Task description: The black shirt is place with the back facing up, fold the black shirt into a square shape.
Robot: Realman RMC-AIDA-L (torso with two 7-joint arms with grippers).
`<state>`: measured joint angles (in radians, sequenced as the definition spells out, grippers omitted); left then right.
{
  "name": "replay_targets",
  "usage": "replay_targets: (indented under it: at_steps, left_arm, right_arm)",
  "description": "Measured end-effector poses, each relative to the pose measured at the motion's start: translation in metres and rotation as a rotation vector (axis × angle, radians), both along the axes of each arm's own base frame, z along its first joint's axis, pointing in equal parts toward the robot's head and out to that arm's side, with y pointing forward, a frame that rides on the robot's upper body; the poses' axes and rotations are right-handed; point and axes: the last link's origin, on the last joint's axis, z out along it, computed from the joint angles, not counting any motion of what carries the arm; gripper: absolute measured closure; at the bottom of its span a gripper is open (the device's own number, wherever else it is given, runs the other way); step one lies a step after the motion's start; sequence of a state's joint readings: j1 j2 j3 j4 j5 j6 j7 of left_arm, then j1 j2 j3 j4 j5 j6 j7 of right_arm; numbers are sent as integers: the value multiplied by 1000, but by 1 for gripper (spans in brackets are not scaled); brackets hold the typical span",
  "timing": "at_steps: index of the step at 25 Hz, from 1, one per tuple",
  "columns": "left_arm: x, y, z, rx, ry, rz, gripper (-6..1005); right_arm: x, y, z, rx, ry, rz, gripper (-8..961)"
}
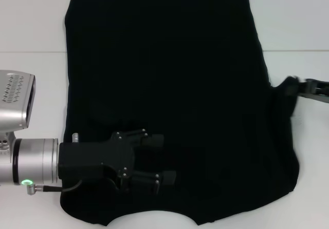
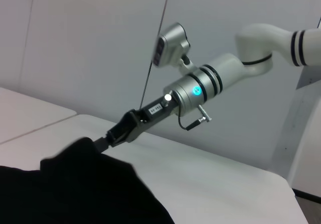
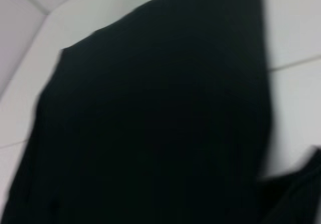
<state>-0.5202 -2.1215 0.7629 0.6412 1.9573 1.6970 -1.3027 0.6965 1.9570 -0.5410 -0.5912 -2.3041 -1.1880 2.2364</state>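
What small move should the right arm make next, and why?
Probably carry the sleeve inward across the black shirt. The right gripper is at the shirt's right edge with the sleeve bunched up at its tip, apparently pinched and lifted, while that side is not yet folded. The left gripper sits open over the near-left part, near the neckline.

The black shirt [image 1: 169, 100] covers most of the table [image 1: 31, 23]. The left gripper [image 1: 167, 159] hangs over its near part, fingers spread, with only flat cloth ahead of it. Across from it, the right gripper [image 1: 300, 88] appears to pinch the shirt's edge. Bare table lies behind and beyond the cloth.
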Motion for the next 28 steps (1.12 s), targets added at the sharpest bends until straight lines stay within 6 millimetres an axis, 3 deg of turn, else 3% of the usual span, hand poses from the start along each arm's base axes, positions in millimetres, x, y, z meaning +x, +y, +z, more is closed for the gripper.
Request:
replay_targets:
  at_steps: [6,12,17,22,28]
  left_arm:
    - [-2,-1,2,7,-10,12,50]
    - [-3,0,3,14,-13,18,51]
    - [-5,2,7,34,-14,32,51]
    - [-13,7,21,77,-47,107,51]
    - [-39,6,46,123,-84,296,52]
  right_arm:
    - [-54,12,-50,-171,-60,132,836]
    - [-71,12,-75,-249,-124,145,827]
    - [-77,16,-68,-205,-104,162,820]
    - [-79,15,-53,-136,-10,214,650]
    - [-72,3,-50,-43,73,331,505]
